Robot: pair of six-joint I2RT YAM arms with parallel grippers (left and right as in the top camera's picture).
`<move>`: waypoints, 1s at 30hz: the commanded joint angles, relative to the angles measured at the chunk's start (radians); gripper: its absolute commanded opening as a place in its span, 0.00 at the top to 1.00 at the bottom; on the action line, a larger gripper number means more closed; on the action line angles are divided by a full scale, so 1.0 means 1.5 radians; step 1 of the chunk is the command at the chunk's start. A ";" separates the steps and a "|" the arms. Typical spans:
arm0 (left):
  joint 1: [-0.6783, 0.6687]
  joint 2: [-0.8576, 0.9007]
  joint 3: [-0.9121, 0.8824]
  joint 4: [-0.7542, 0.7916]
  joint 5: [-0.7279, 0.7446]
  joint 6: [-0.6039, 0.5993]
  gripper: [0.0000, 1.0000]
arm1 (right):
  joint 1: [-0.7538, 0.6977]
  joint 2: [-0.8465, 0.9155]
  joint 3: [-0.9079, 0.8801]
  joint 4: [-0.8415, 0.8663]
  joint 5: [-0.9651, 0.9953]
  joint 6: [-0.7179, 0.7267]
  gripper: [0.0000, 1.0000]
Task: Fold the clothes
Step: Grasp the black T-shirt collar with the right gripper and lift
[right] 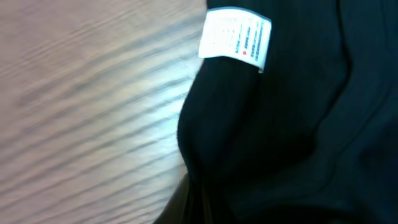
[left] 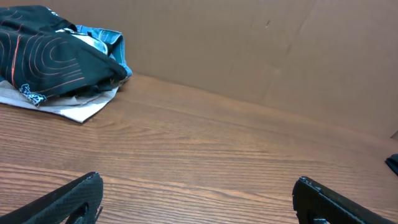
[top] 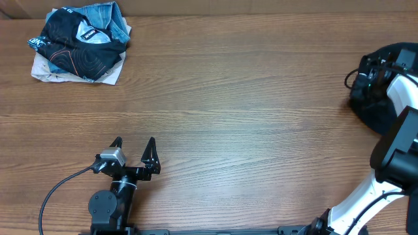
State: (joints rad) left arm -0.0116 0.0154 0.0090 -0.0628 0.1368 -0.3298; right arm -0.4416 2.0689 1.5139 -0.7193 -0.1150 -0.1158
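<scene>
Wood worktop (top: 248, 98). Black shirt (top: 369, 116) at right edge, under right arm (top: 401, 85). Clothes pile (top: 81, 42) upper left. Right fingers pressed together, buried in fabric; can't confirm a pinch. Left fingers (top: 151, 154) spread, bottom left. White neck label (right: 236, 38) showing.

Plain black shirt (right: 298, 137), white neck label (right: 235, 38), wood-grain brown table (top: 248, 117), red-lined black garment (top: 81, 55)

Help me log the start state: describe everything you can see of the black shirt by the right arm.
The black shirt is plain, soft, matte fabric, bunched in folds rather than spread flat. It lies on the wooden table at its right edge, partly covered by the right arm. A small white label with fine print sticks out at one fold.
</scene>
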 commanded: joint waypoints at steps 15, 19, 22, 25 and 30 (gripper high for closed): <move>-0.003 -0.007 -0.003 -0.001 -0.008 0.016 0.00 | 0.089 -0.176 0.034 -0.013 -0.082 0.121 0.96; -0.003 -0.007 -0.003 -0.001 -0.008 0.016 0.00 | 0.090 -0.211 0.034 -0.016 -0.082 0.153 0.96; -0.003 -0.007 -0.003 -0.001 -0.008 0.016 0.00 | 0.089 -0.245 0.034 -0.012 -0.074 0.167 0.96; -0.003 -0.007 -0.003 -0.001 -0.008 0.016 0.00 | 0.089 -0.280 0.034 0.001 -0.069 0.167 0.96; -0.003 -0.007 -0.003 -0.001 -0.008 0.016 0.00 | 0.089 -0.317 0.036 0.032 0.082 0.167 0.96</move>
State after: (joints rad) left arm -0.0116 0.0154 0.0090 -0.0631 0.1368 -0.3298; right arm -0.3126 1.6485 1.5269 -0.6971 -0.1394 0.1219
